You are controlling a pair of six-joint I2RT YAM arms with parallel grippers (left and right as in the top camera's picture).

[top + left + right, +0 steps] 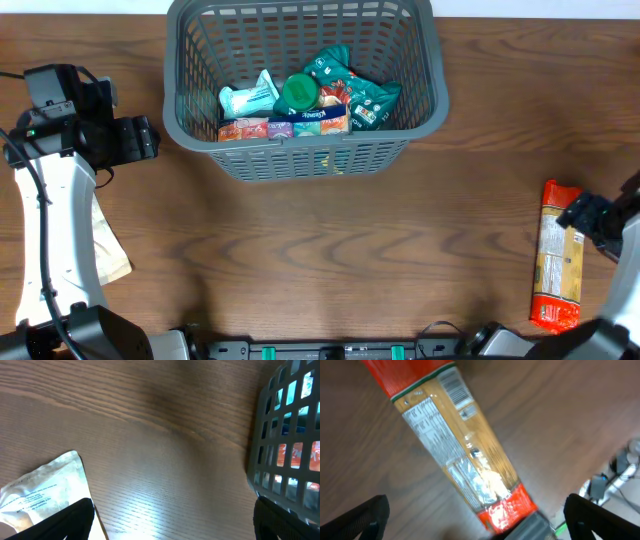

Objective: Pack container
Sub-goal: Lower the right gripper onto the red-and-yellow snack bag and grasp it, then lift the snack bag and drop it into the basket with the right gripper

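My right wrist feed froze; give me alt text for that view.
A long orange-and-red plastic packet with a barcode and clear window lies diagonally on the brown wooden table. The open right tool hangs above it, black fingers at both bottom corners, holding nothing.

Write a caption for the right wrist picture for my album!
Open right hand hovers over a long red-and-orange packet lying on the wooden table.

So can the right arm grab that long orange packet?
Probably yes. The right gripper hangs open well above the packet, with a finger on each side. The packet lies flat on the table with nothing on top of it.
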